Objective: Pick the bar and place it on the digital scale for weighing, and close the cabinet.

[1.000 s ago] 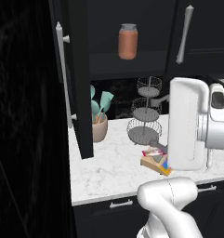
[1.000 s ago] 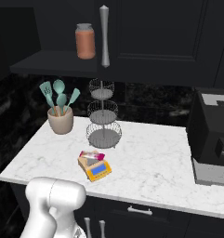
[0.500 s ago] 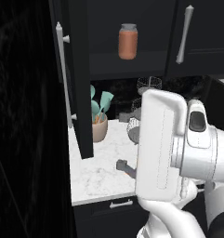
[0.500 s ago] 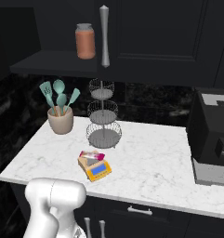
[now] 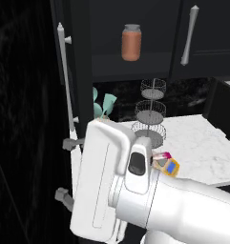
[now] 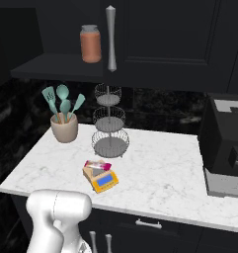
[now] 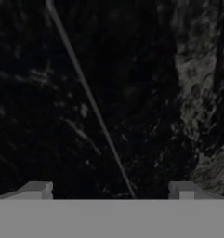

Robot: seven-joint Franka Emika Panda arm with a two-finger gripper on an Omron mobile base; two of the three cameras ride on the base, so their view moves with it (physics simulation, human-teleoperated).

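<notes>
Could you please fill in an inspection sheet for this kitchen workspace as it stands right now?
Surface: white marble counter, dark drawer front below.
Job's things: bar lies on the digital scale; left door of the cabinet stands open, right door shut.
Clutter: three-tier wire basket; beige crock of teal utensils; orange jar on the cabinet shelf.
Grippers: gripper open, holding nothing, facing a dark marbled surface.
Cables: nothing seen.
Surroundings: black appliance at the counter's right end; dark marbled backsplash.
</notes>
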